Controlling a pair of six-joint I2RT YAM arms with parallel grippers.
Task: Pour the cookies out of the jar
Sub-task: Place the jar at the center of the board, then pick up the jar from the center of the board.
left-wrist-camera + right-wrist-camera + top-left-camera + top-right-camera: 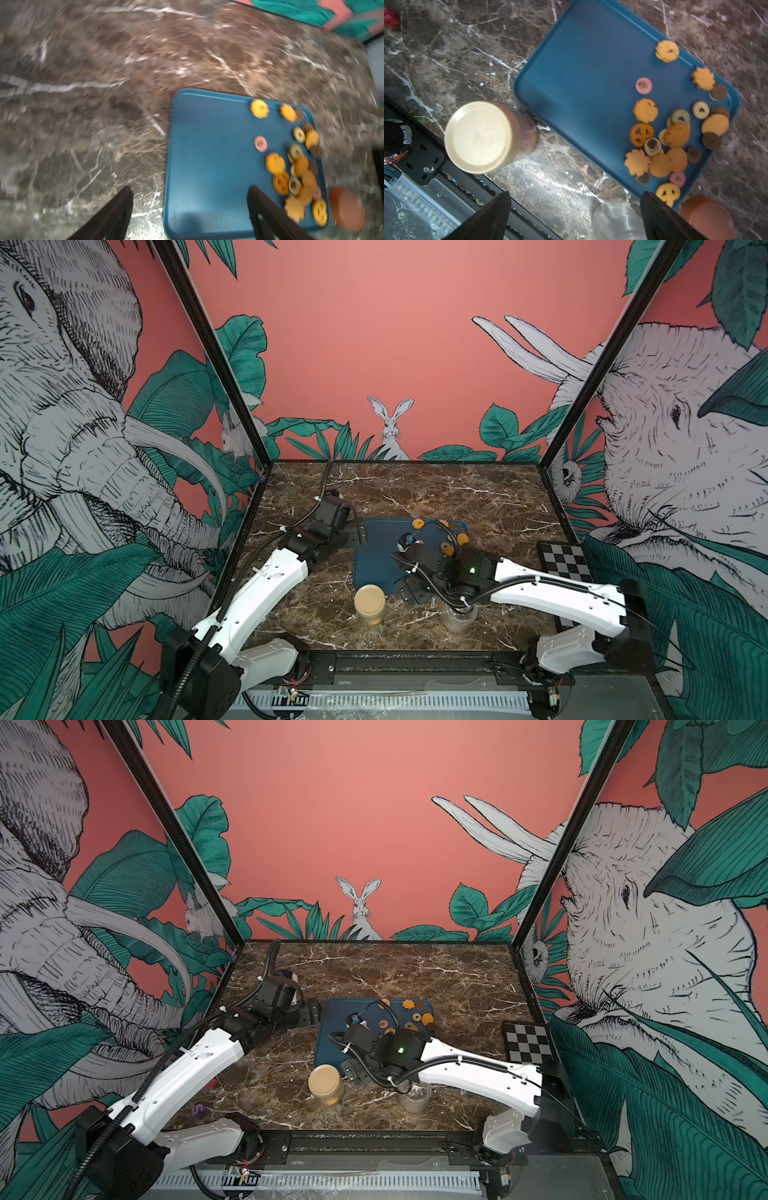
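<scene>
No readable text; blurred wrist views may hide some.

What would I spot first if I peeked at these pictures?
First, the bright heap of orange, brown and pink cookies, spread over one end of the blue tray on the marble table. Next, the jar with the cream lid, standing upright on the table just beside the tray. All around, the pink walls show big drawn elephants and a rabbit.
</scene>
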